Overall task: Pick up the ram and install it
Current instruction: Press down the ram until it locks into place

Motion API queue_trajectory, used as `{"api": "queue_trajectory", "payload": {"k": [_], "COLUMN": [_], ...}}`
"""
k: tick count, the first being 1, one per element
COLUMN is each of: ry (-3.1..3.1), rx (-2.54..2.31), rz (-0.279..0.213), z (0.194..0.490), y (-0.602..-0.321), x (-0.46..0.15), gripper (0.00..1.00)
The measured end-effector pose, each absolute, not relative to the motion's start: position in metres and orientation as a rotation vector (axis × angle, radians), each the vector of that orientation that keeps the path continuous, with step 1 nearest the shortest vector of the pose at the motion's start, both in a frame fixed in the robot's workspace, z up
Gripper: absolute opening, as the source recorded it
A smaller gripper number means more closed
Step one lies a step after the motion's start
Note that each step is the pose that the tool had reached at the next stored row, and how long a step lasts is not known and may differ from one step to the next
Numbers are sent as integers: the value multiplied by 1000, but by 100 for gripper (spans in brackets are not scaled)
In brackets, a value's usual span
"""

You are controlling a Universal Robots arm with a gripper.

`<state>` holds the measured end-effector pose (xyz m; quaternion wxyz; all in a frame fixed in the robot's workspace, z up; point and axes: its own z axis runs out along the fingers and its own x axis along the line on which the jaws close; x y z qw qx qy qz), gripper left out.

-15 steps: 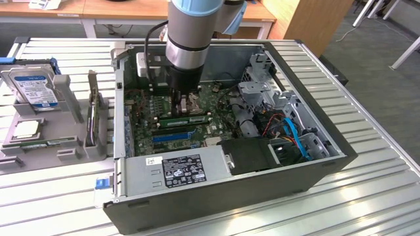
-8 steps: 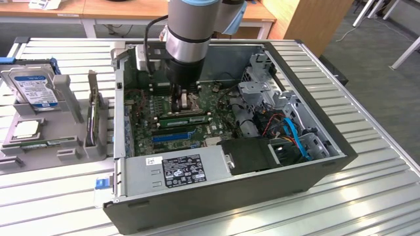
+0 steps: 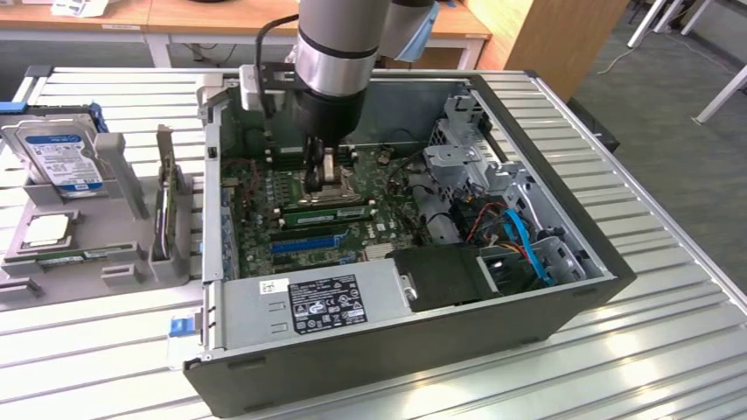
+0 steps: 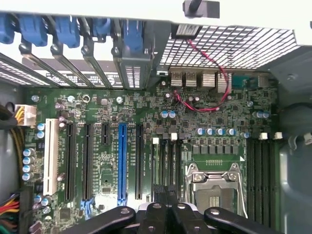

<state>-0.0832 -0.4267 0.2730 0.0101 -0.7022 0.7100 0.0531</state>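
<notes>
Open computer case sitting on a slatted metal table

The dark case (image 3: 386, 350) is lying on its side on the table (image 3: 653, 289), exposing the green motherboard (image 4: 146, 112) with its blue slot (image 4: 121, 156) and the bare processor socket (image 4: 213, 187). A labelled power supply (image 3: 310, 302) is sitting along the near edge. At the exterior view's left, a grey holder (image 3: 70, 254) is propping up a hard drive (image 3: 59, 157) with a blue-and-white label.

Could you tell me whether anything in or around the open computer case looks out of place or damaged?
Nothing stands out. The gripper is inside the computer case over the motherboard, and the hard drive stands upright in its holder.
</notes>
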Motion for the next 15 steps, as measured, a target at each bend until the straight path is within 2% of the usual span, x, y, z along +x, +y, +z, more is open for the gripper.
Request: {"api": "queue_trajectory", "payload": {"k": [15], "ry": [2216], "rx": [-2192], "rz": [166], "z": [303], "y": [-427], "x": [-83], "gripper": [10]}}
